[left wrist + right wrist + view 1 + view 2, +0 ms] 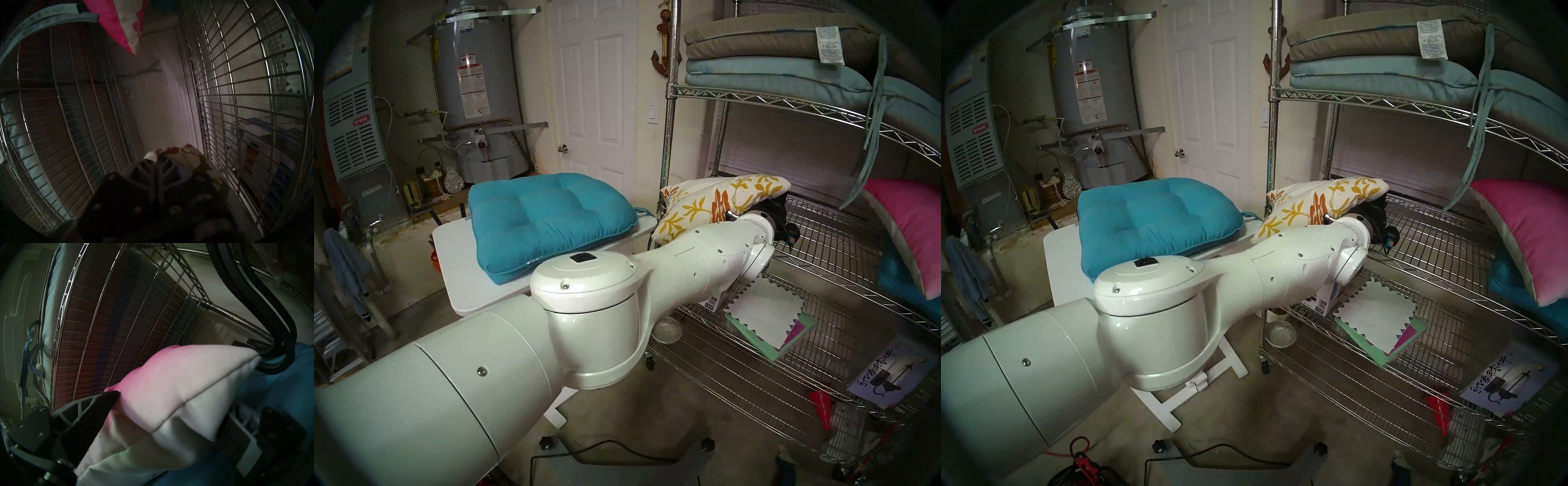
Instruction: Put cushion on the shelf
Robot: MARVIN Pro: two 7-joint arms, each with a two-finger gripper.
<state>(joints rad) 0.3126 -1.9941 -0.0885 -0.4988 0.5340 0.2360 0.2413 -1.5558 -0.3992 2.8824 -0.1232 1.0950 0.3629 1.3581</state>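
Note:
The cushion, cream-white with orange flowers and mustard sprigs, hangs tilted just inside the left end of the shelf's middle tier, above the wire grid. My left arm reaches in under it. In the left wrist view my left gripper is shut on the cushion, its fingers pinched on a fold of the fabric; the wire tier runs beside it. My right gripper stands open, its fingers spread either side of the pink-to-white pillow; one fingertip touches the pillow.
A teal tufted cushion lies on a white folding table left of the shelf. The pink pillow leans at the tier's right end. Flat cushions are stacked on the tier above, with ties hanging down. Papers lie on the tier below.

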